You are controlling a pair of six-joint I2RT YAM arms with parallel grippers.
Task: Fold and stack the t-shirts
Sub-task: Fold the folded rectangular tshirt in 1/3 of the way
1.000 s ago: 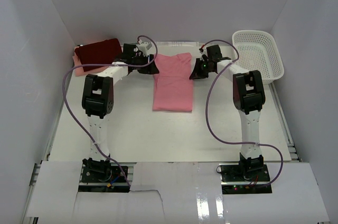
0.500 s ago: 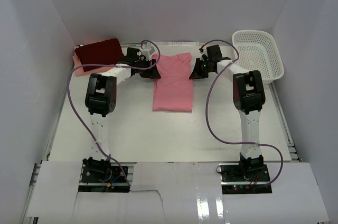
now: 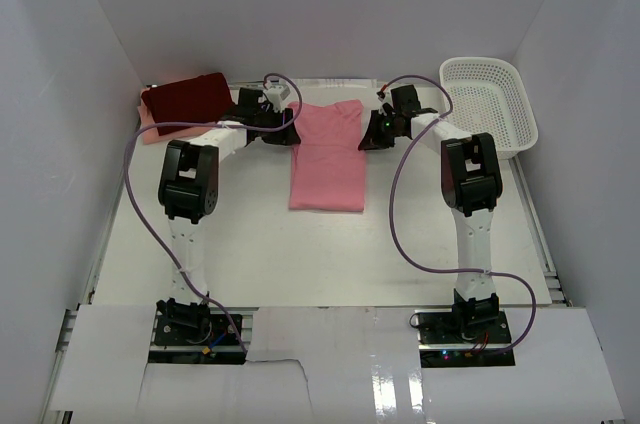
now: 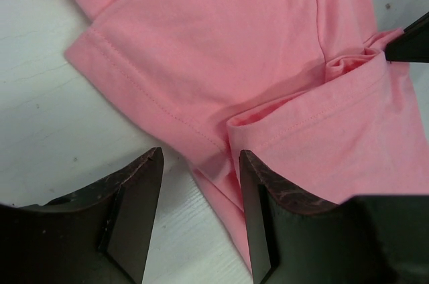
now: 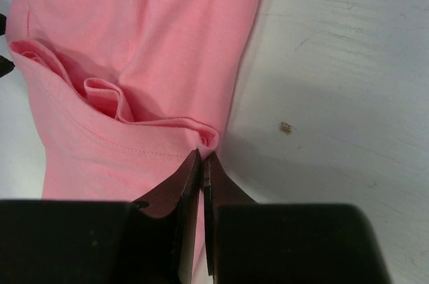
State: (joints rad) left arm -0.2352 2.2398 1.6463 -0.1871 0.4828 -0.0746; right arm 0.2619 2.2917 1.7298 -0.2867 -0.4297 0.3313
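- Top external view: a salmon-pink t-shirt (image 3: 327,159) is laid flat as a long, partly folded strip, just beyond the middle of the white table (image 3: 300,244) towards 12 o'clock.
- At 10 o'clock, in the far left corner, a dark maroon-red t-shirt (image 3: 185,97) is seen folded on top of a pale peach-pink t-shirt (image 3: 150,129), of which only an edge is shown.
- A white mesh basket (image 3: 488,104) is placed at 2 o'clock, well apart from the shirts.
- The left gripper (image 3: 285,132) is set at the salmon-pink t-shirt's far left edge, and the right gripper (image 3: 366,136) at its far right edge.
- Left wrist view: the left gripper's jaws are held part-way apart and nothing is clamped. The stitched hem of the salmon-pink t-shirt is seen lying between the fingers, flat on the table.
- At 2 o'clock a dark tip of the right gripper is seen against a bunched fold.
- Right wrist view: the right gripper's jaws are pressed together, and a small fold of the shirt's edge is pinched at their tips.
- Cloth is rucked into ripples towards 10 o'clock. Bare table is shown at 3 o'clock.
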